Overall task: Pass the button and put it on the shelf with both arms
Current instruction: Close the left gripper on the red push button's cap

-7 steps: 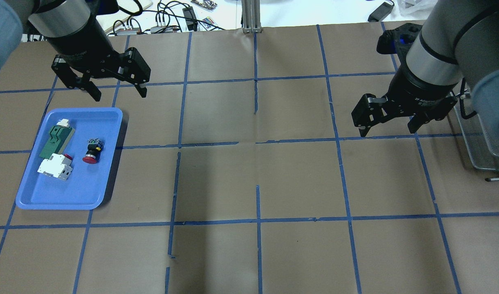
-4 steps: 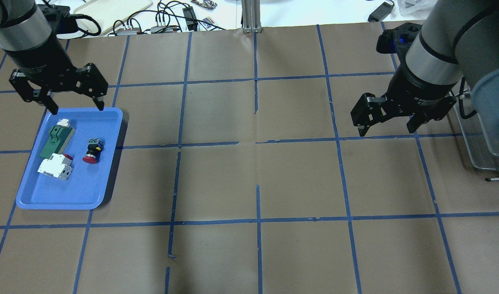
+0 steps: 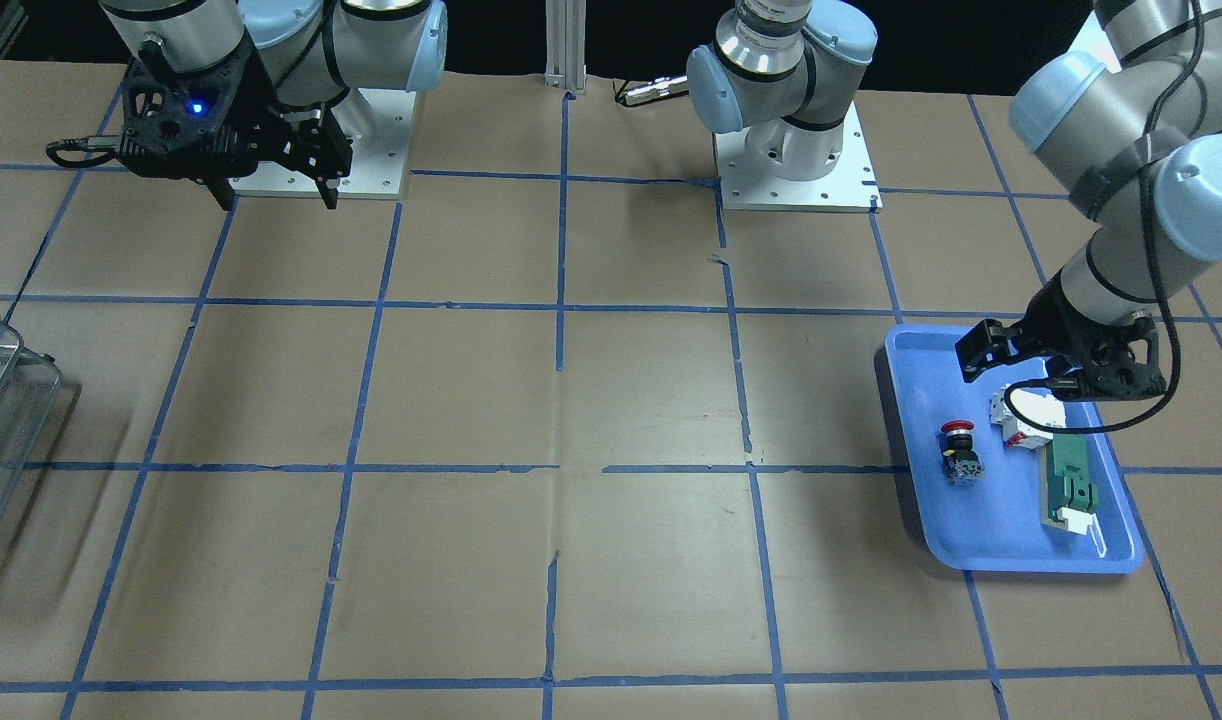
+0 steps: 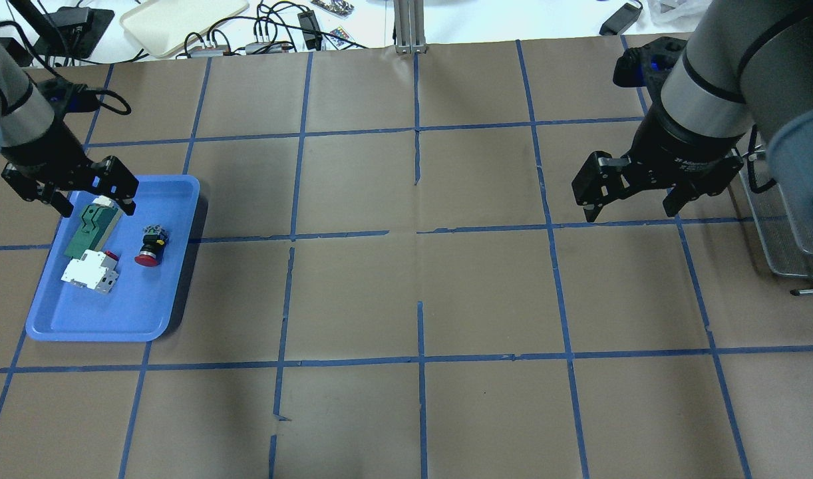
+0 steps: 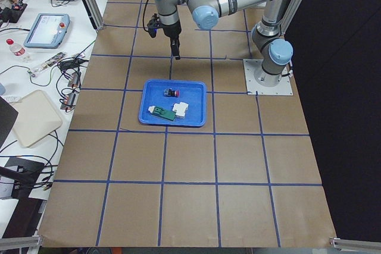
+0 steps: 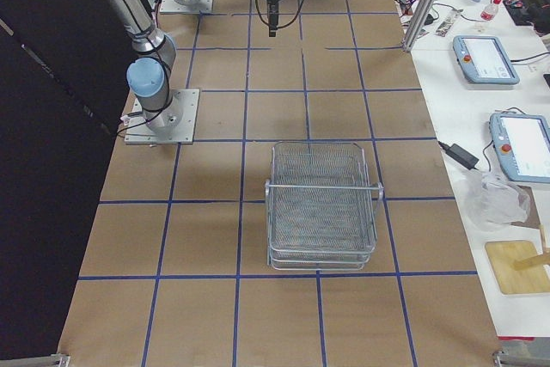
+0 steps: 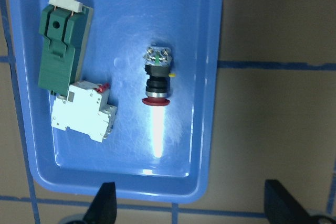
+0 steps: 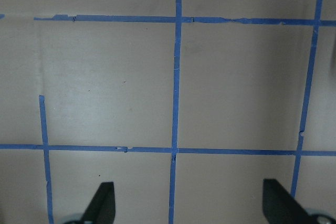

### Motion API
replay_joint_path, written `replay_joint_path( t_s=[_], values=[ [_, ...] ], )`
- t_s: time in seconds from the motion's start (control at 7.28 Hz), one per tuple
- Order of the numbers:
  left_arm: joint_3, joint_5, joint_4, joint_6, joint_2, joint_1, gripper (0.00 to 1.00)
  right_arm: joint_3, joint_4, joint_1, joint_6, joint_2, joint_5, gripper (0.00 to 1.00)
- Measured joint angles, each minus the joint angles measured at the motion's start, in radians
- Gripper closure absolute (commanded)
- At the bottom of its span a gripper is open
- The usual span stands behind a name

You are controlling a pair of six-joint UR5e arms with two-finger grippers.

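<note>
Task at its start. The button (image 4: 151, 246) lies on its side in the blue tray (image 4: 114, 313), untouched. The left gripper (image 4: 98, 209) hovers above the tray's far end, jaws spread and empty. The right gripper (image 4: 629, 213) hangs spread and empty near the shelf (image 6: 322, 204). Pick-up, hand-over and placing all remain. The white print on the right gripper's collar is too small to read.

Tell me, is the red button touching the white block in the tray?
Apart. The left wrist view shows a strip of bare blue tray between the button and the white block.
</note>
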Motion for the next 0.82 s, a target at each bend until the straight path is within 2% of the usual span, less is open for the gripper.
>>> replay_joint_path(
  t_s=[0.14, 0.41, 0.69, 0.82],
  values=[
    [-0.044, -0.025, 0.102, 0.027, -0.042, 0.011, 0.00, 0.000, 0.000, 0.000, 0.003, 0.002, -0.002, 0.00],
    [-0.061, -0.069, 0.195, 0.062, -0.123, 0.017, 0.00, 0.002, 0.004, -0.001, 0.012, 0.004, -0.007, 0.00],
    [-0.065, -0.069, 0.214, 0.085, -0.170, 0.019, 0.02, 0.008, 0.003, -0.004, 0.014, 0.010, -0.003, 0.00],
    [-0.069, -0.065, 0.211, 0.090, -0.185, 0.021, 0.10, 0.009, 0.000, -0.005, 0.031, 0.021, -0.003, 0.00]
  ],
)
